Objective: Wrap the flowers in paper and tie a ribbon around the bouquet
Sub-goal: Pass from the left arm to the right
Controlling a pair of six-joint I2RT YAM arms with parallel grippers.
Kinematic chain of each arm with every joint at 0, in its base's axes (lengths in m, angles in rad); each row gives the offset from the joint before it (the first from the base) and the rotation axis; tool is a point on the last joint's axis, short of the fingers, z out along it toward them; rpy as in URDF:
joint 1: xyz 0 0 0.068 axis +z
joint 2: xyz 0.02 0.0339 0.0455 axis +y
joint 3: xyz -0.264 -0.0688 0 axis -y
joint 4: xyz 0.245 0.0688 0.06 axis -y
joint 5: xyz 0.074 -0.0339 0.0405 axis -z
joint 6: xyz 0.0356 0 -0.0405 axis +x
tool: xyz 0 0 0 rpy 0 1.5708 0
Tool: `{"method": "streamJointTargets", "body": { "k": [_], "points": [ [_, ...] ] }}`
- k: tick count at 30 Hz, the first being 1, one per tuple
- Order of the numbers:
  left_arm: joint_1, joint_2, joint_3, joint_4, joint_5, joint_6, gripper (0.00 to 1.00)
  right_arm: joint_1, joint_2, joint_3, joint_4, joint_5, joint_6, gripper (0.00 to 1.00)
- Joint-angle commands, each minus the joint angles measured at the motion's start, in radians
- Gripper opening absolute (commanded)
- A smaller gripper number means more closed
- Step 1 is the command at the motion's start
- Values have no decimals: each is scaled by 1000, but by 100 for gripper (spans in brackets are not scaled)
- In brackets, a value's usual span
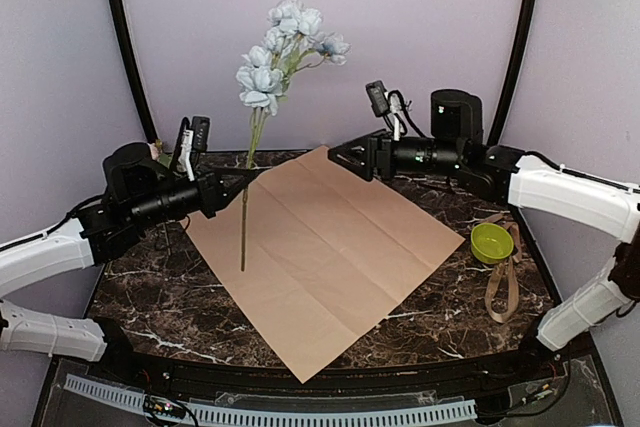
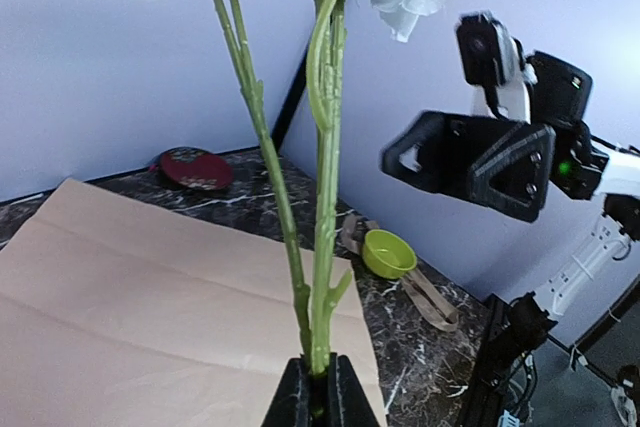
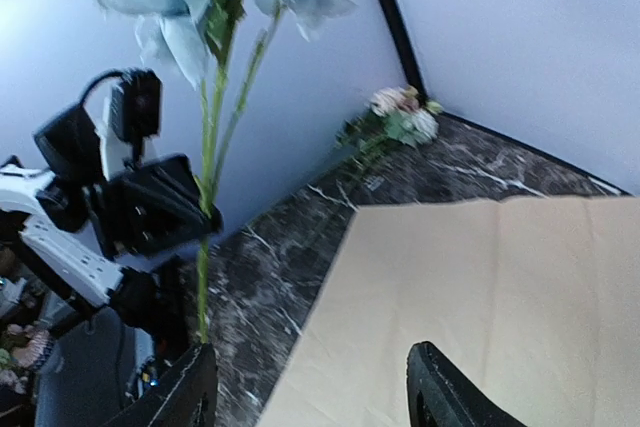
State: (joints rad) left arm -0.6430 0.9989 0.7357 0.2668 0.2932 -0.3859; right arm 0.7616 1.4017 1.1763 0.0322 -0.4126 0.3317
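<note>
Here we see the left gripper clamped tight partway along the stems of the flowers, holding them upright over the left side of the paper, with the blooms high above. The paper lies flat, tan face up, on the marble table. Our right gripper hovers at the paper's far corner, fingers spread wide and holding nothing. The ribbon lies near the table's right edge, beside a green bowl.

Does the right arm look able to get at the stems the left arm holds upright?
Probably yes: its open fingers face the flower stems, with only open air above the paper between them.
</note>
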Motion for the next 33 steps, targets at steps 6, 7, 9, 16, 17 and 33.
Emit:
{"method": "streamJointTargets", "body": {
  "k": [6,7,9,16,17,33],
  "points": [
    [-200,185,46,317,-52,88,0,79,181,160,371,-148,185,78],
    [-206,197,48,337,-43,85,0,82,183,165,368,-144,188,78],
    [-215,215,50,361,-41,83,0,85,184,159,375,-131,205,74],
    [-225,258,62,363,-27,65,0,85,224,175,311,-70,244,0],
    [-225,260,64,354,-34,61,0,81,223,189,273,-48,242,0],
    [-166,379,77,-310,-670,-177,68,-94,603,655,-485,-91,144,0]
  ]
}}
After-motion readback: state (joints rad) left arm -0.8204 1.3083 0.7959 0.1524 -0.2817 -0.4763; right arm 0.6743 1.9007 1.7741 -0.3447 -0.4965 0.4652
